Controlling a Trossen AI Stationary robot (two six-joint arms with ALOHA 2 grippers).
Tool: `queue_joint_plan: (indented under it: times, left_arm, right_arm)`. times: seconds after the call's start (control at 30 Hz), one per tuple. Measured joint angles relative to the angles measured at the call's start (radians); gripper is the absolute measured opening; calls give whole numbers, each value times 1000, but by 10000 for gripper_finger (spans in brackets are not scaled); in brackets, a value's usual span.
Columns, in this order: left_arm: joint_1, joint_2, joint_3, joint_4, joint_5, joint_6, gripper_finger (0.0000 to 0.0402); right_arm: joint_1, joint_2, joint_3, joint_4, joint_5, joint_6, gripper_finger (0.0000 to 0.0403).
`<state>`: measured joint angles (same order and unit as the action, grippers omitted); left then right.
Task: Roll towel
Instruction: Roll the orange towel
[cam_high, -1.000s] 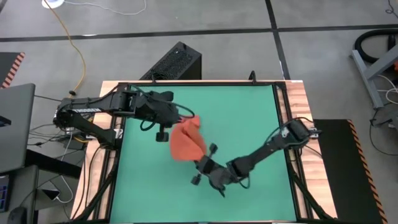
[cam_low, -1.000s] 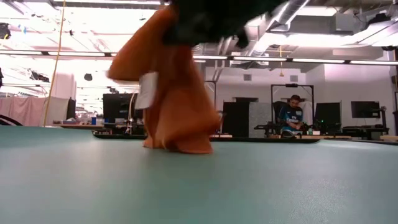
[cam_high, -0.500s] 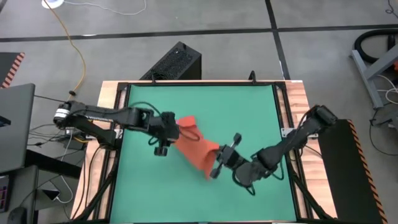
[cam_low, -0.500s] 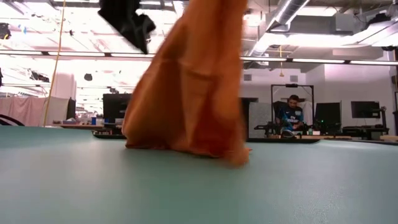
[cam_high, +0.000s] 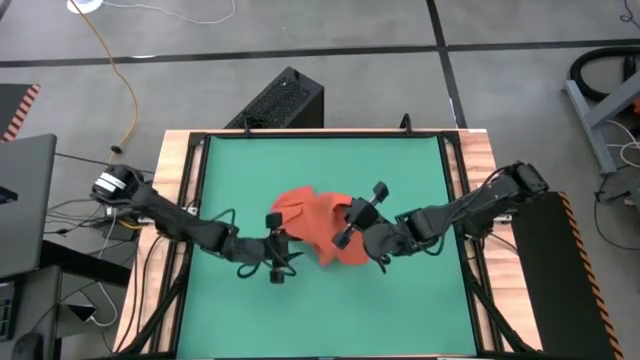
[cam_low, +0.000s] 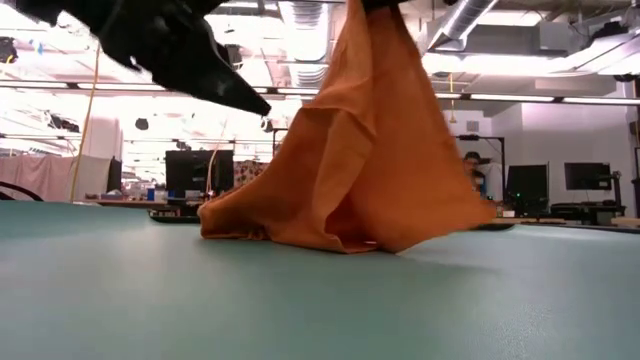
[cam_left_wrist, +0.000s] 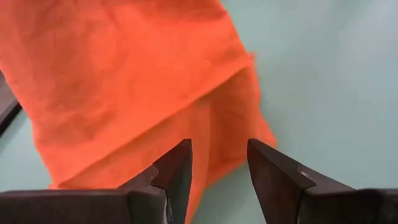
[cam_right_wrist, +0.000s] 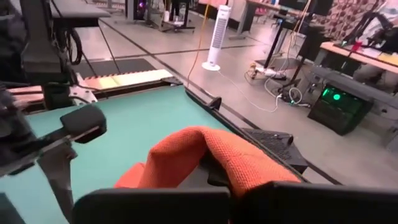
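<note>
My right tool (cam_high: 357, 222) is clamped on the towel (cam_high: 318, 226), holding it tented over mid-worktop (cam_high: 420, 170) so it drapes in folds, while my left tool (cam_high: 274, 247) waits beside the towel, fingers apart.

the towel (cam_low: 365, 160) runs off the low view's top edge, hiding whatever holds it. it covers most of a person (cam_low: 474, 175) behind. the right gripper (cam_right_wrist: 214, 171) tips lie buried under cloth.

Both arms are dark, slim and jointed, black cables looping alongside — the left arm (cam_high: 180, 222) carries a white-labelled base joint, each pincer ending in blunt, wedge-shaped black fingers (cam_left_wrist: 177, 168).
</note>
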<state>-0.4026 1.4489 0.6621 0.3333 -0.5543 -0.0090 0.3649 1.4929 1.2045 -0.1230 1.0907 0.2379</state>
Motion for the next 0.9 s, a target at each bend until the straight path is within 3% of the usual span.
queue_joint_plan:
  times: [0.2,0.43,0.7,0.9]
  left_arm:
    - [-53,171,45,32,-195,-55,145]
    - [-106,400,205,32,-301,-51,145]
    - [-143,558,389,17,-457,-50,145]
    - [-129,682,501,17,-482,-63,145]
  right_arm:
    - [-43,-2,0,-7,-15,-10,1]
    - [-101,-2,0,-7,-16,-28,1]
    - [-126,-2,0,-10,-21,-38,2]
    - [-126,-2,0,-10,-20,-40,3]
